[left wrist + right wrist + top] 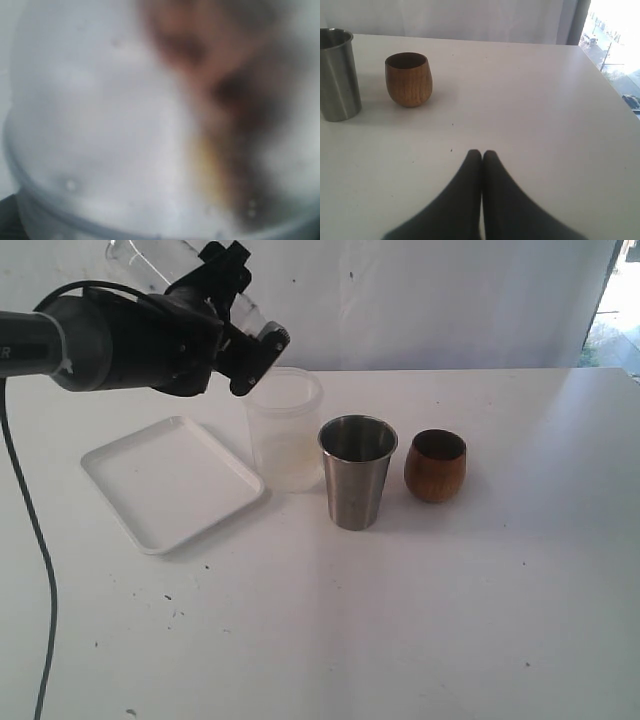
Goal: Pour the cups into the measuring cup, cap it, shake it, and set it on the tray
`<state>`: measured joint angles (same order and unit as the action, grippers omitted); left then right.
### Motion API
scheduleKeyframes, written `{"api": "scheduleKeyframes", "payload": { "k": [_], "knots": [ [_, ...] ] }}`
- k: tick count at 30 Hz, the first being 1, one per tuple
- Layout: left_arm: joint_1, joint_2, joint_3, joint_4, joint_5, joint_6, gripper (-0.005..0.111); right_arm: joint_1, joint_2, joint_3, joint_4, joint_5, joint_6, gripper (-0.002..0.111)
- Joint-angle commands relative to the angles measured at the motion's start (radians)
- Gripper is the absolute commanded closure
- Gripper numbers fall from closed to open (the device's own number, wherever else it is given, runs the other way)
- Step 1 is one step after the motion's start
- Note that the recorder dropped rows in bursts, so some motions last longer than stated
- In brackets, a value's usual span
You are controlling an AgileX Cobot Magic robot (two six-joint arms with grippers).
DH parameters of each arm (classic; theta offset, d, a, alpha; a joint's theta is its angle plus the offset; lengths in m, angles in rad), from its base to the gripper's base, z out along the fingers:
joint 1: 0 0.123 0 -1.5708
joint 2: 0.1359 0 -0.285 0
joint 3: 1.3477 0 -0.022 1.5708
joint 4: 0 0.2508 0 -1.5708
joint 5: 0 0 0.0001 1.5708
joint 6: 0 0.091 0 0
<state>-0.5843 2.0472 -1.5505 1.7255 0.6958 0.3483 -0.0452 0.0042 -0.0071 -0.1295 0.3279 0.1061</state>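
My left gripper [245, 318] is up at the back left, shut on a clear cup [150, 260], which lies tilted almost on its side in the air. In the left wrist view the clear cup [110, 130] fills the picture as a blur and hides the fingers. The steel tumbler [357, 472] stands upright mid-table, with the brown wooden cup [435, 466] just to its right. Both show in the right wrist view too: the tumbler [337, 75] and the wooden cup [409, 80]. The white tray [150, 515] lies flat on the left. My right gripper [482, 154] is shut on nothing, well above bare table.
A frosted whitish plastic cylinder [285, 430] stands upright between the tray and the steel tumbler, directly below the left gripper. A black cable [40, 580] hangs down the left edge. A white wall closes off the back of the table.
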Motion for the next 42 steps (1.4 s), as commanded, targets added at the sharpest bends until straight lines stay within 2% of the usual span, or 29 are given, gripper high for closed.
{"api": "scheduleKeyframes", "payload": {
  "k": [1, 12, 15, 18, 20, 22, 24, 26, 27, 29, 30, 33, 35, 42],
  "knots": [
    [-0.007, -0.021, -0.010, 0.019, 0.078, -0.014, 0.107, 0.004, -0.004, 0.007, 0.002, -0.010, 0.004, 0.108],
    [-0.036, -0.021, -0.010, 0.019, 0.069, -0.026, 0.107, 0.004, -0.004, 0.007, 0.002, -0.010, 0.004, 0.108],
    [-0.041, -0.021, -0.010, 0.019, 0.067, -0.081, 0.107, 0.004, -0.004, 0.007, 0.002, -0.010, 0.004, 0.108],
    [-0.037, -0.021, -0.010, -0.013, 0.099, -0.214, 0.107, 0.004, -0.004, 0.007, 0.002, -0.010, 0.004, 0.108],
    [-0.037, -0.023, -0.010, -0.084, 0.153, -0.370, 0.107, 0.004, -0.004, 0.007, 0.000, -0.010, 0.003, 0.108],
    [-0.030, -0.035, -0.010, -0.214, 0.195, -0.602, 0.107, 0.004, -0.004, 0.007, 0.000, -0.010, 0.003, 0.108],
    [0.000, -0.058, -0.008, -0.426, 0.173, -0.759, 0.107, 0.004, -0.004, 0.007, 0.000, -0.010, 0.003, 0.108],
    [0.049, -0.100, 0.019, -0.656, 0.007, -0.821, 0.107, 0.004, -0.004, 0.007, 0.000, -0.010, 0.003, 0.108],
    [0.089, -0.135, 0.057, -0.799, -0.155, -0.868, 0.107, 0.004, -0.004, 0.007, 0.000, -0.010, 0.003, 0.108],
    [0.144, -0.189, 0.133, -0.956, -0.391, -0.963, 0.107, 0.004, -0.004, 0.007, 0.000, -0.010, 0.003, 0.108],
    [0.180, -0.213, 0.181, -1.035, -0.556, -1.017, 0.107, 0.004, -0.004, 0.007, 0.000, -0.010, 0.003, 0.108],
    [0.244, -0.256, 0.304, -1.085, -0.848, -1.135, 0.107, 0.004, -0.004, 0.007, 0.000, -0.010, 0.003, 0.108],
    [0.265, -0.270, 0.350, -1.108, -0.939, -1.139, 0.107, 0.004, -0.004, 0.007, 0.000, -0.010, 0.003, 0.108],
    [0.272, -0.341, 0.452, -1.175, -0.963, -0.971, 0.107, 0.004, -0.004, 0.007, 0.000, -0.010, 0.003, 0.108]
  ]
}}
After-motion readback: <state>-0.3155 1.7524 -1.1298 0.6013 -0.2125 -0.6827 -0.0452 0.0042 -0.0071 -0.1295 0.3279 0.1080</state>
